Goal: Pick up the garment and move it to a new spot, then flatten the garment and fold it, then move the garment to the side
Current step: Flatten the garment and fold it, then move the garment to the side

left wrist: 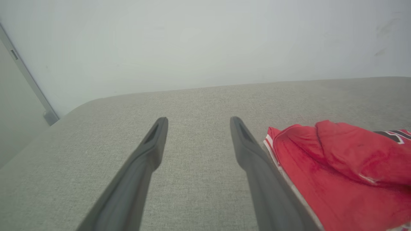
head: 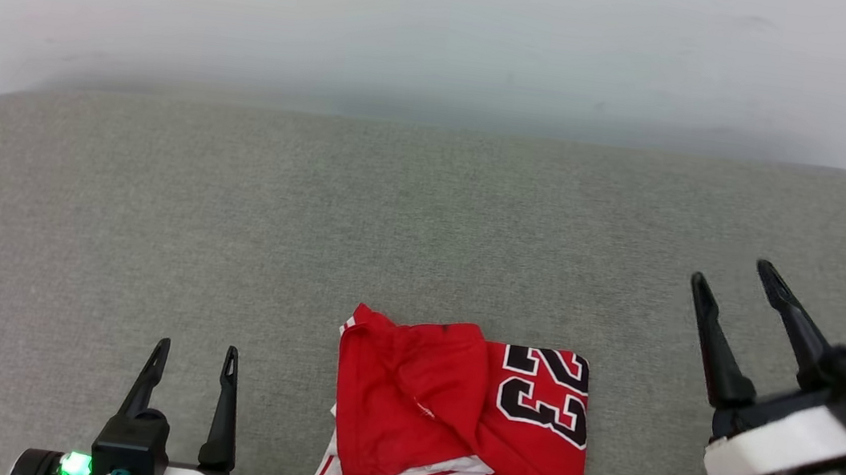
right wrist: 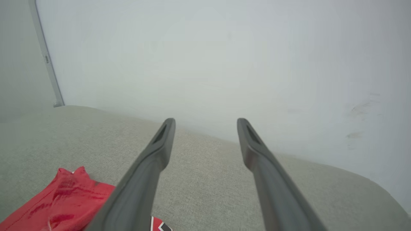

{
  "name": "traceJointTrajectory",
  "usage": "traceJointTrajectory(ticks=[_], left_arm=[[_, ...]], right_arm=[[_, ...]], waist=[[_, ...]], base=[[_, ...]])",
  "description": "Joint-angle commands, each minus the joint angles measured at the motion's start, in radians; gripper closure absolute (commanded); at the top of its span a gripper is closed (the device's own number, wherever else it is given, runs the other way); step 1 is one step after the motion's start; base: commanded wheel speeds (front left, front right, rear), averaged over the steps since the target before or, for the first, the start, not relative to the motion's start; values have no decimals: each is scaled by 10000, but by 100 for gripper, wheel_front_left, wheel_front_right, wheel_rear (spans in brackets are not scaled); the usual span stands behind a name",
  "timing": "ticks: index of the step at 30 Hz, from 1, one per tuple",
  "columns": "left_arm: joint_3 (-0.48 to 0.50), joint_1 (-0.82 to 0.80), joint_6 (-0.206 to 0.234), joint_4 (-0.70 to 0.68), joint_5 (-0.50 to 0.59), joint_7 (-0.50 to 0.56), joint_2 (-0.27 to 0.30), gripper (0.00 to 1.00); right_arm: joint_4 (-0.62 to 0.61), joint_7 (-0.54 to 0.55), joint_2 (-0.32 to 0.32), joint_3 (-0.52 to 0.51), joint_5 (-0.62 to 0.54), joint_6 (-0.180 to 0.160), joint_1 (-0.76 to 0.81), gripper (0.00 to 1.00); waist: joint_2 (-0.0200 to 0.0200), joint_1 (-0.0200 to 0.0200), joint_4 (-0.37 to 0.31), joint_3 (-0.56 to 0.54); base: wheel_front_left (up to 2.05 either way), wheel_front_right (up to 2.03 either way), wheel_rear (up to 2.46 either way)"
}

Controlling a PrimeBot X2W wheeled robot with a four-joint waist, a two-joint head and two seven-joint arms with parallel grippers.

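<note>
The garment, a red jersey with white striped trim and black numbers, lies folded into a rough square near the front middle of the grey padded surface. My left gripper stands open to its left, raised well above the surface, nothing between its fingers. In the left wrist view the left gripper has the garment just right of its right finger. My right gripper is open and raised, off to the garment's right and apart from it. The right wrist view shows the right gripper with a corner of the garment at lower left.
A pale wall rises behind the surface's far edge. The surface's rounded corners show at the far left and far right. A grey vertical strip runs down the wall at the left.
</note>
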Motion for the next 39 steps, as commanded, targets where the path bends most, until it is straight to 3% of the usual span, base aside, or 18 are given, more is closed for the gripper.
traceJointTrajectory(ticks=[1,6,14,26,32,33,39], left_arm=[[34,147,45,-78,55,-46,28,0],[59,296,63,-141,67,-46,31,0],[49,536,71,-203,89,-46,39,0],[3,630,83,-168,84,-46,76,0],[-41,594,65,-127,82,-46,71,0],[-56,496,32,-110,88,-46,98,0],[-143,277,3,-94,104,-46,80,0]], right_arm=[[-330,-154,348,-319,-410,-10,542,0],[-1081,-314,1239,-1069,-1072,-11,1732,0],[-1826,-327,2128,-1696,-1496,-10,3078,0],[-2214,-250,2548,-1996,-1982,-10,3709,0],[-2269,-51,1914,-1733,-2182,-11,3011,0],[-2314,299,1297,-1583,-2032,-11,2301,0],[-1961,2177,-83,-636,-870,-11,450,0]], waist=[[0,1,-123,-111],[0,1,-197,-275],[0,1,-201,-467],[0,1,-129,-537],[0,1,-67,-507],[0,1,23,-439],[0,1,236,-152]], base=[[0,0,0],[0,0,0],[0,0,0],[0,0,0],[0,0,0],[0,0,0],[0,0,0]])
